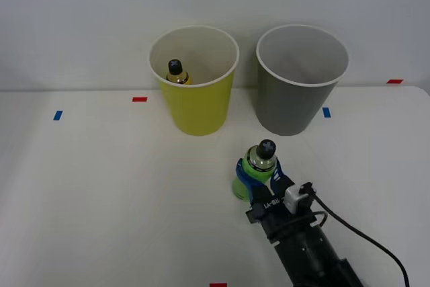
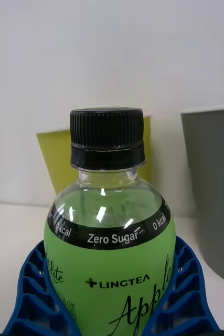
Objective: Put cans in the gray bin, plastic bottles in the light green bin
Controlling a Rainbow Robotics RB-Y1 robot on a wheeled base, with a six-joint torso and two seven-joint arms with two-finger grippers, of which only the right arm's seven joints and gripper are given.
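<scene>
A bright green plastic bottle (image 1: 259, 166) with a black cap is held above the white table, in front of the two bins. My right gripper (image 1: 259, 176) is shut on the bottle (image 2: 112, 262), its blue ribbed fingers (image 2: 33, 294) pressed against both sides of the body. The light green bin (image 1: 196, 102) stands at the back, left of the gray bin (image 1: 295, 99). An amber-yellow bottle (image 1: 177, 74) with a black cap stands inside the light green bin. In the right wrist view the light green bin (image 2: 54, 157) and gray bin (image 2: 211, 194) rise behind the held bottle.
Small red and blue tape marks dot the table: blue (image 1: 58, 115), red (image 1: 140, 99), blue (image 1: 326, 112), red (image 1: 395, 81), red (image 1: 218, 285). A black cable (image 1: 363, 236) trails from my wrist. A plain wall stands behind the bins.
</scene>
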